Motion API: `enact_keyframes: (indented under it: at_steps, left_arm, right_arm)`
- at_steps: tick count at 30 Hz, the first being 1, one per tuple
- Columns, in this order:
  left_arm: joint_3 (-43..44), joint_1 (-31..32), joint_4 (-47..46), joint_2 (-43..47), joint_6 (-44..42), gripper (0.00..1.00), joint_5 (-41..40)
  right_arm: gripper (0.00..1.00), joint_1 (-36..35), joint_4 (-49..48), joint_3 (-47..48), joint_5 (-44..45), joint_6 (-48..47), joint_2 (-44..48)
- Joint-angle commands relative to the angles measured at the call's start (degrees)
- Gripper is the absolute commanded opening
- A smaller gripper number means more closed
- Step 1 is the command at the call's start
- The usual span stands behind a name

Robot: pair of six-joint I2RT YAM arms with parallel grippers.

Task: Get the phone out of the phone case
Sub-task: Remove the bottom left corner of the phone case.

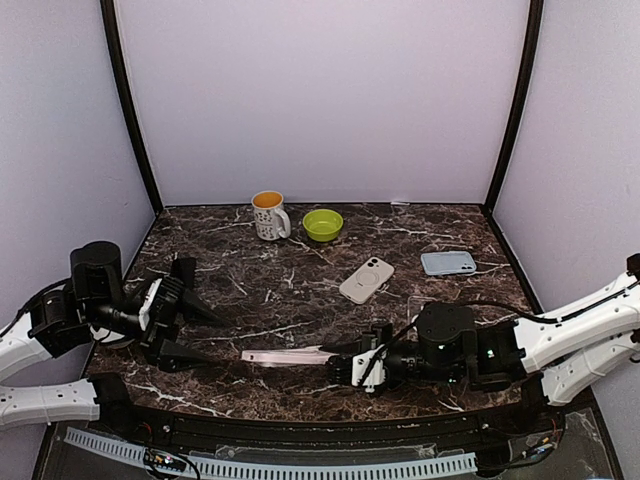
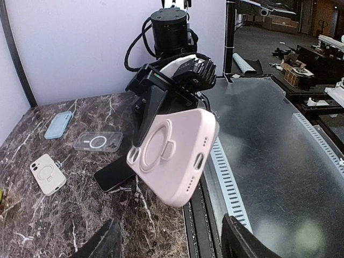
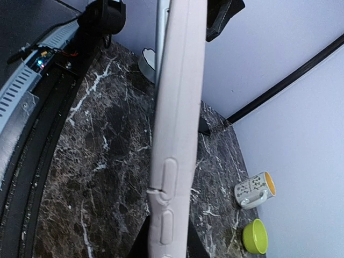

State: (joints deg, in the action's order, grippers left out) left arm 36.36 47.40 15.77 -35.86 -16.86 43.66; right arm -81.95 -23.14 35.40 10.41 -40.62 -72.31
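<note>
Two arms face each other across the near part of the table (image 1: 300,250).

1. Right gripper (image 1: 345,360): jaws clamped on the right end of the pink phone case (image 1: 290,355). I am holding the case off the surface. It shows edge-on in the right wrist view, and its ringed back faces the left arm.
2. Left gripper (image 1: 215,338): jaws apart with nothing between them. It stands just left of the case's free end without touching it.
3. Black slab: it appears to lie flat on the marble, below the raised case and on its far side. I cannot pick it out against the dark stone in the top view.

Step in hand, as I judge it: the separation is not done yet. The phone still sits in the pink case.

The next move calls for closing the left jaws on the case's free end while the right jaws keep their hold. The white case (image 1: 366,279), blue case (image 1: 448,263) and clear case (image 2: 98,142) lie farther back and need no handling.
</note>
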Motion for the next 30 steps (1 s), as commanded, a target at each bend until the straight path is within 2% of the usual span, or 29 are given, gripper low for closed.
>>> enact_keyframes:
  at_steps: [1,5,9,20,30]
  left_arm:
    - [-2.8,-0.3,-4.5,3.3,-4.1,0.64,3.2]
    - [-4.5,-0.3,-7.6,4.1,-4.4,0.62,5.9]
    - [-5.7,-0.3,-11.0,4.1,-3.6,0.61,8.1]
    - [-5.7,-0.3,-17.9,4.0,0.3,0.55,14.2]
    - [-5.5,-0.3,-16.1,3.9,0.1,0.49,15.2]
  right_arm:
    - [0.00,0.8,-2.3,4.2,-12.1,11.3,1.9]
    - [0.00,2.4,-0.5,7.1,-21.1,16.6,0.7]
    - [0.00,3.6,0.6,9.9,-25.7,19.0,-1.1]
    - [0.00,5.0,3.3,14.5,-28.5,19.0,-5.3]
    - [0.00,6.5,2.1,16.2,-29.1,18.6,-7.4]
